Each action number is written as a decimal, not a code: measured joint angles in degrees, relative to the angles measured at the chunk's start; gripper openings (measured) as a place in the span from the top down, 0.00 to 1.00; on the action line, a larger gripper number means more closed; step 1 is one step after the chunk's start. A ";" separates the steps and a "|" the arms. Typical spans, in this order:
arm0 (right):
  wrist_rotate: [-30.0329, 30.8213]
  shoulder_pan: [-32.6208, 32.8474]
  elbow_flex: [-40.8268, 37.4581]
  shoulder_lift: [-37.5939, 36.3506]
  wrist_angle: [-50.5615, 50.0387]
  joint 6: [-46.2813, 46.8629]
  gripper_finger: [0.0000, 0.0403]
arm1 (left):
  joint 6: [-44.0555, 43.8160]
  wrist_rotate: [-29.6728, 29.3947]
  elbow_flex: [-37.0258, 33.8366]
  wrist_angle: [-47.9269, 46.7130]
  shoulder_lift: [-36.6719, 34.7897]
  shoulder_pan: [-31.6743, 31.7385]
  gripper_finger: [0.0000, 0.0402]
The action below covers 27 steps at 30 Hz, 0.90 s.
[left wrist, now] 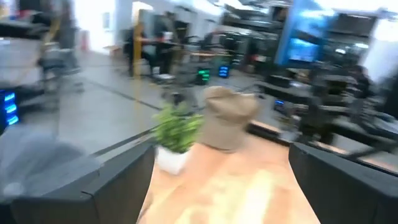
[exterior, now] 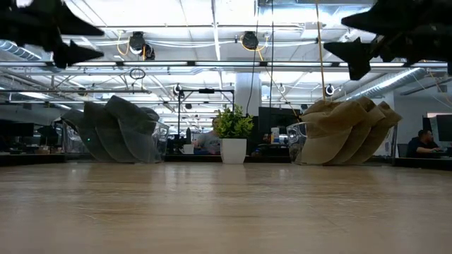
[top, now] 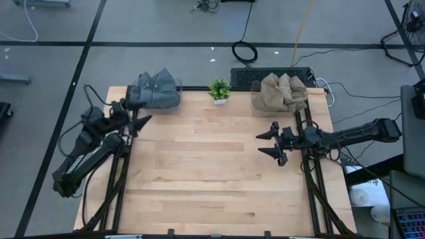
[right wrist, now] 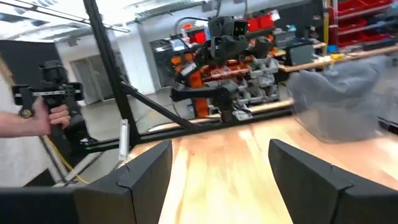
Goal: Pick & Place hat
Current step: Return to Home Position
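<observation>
No cap lies loose on the wooden table (top: pixel 219 179), so I judge the sorting done. My two arms hang above it clear of the bins, the left gripper (top: pixel 138 113) well left of the potted plant (top: pixel 219 89) and the right gripper (top: pixel 259 144) right of it and nearer the front, the left's jaws spread wide and the right's partly open, both empty, fit for heading home. The blue caps (top: pixel 156 91) sit heaped in the left transparent bin (top: pixel 176 85) just left of the plant, the tan caps (top: pixel 282 91) in the right bin (top: pixel 255 89) just right of it.
</observation>
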 joint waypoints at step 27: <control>10.25 0.00 -8.50 -0.48 9.16 -2.36 0.37 | -11.53 -9.31 -19.37 28.61 0.00 -28.67 0.05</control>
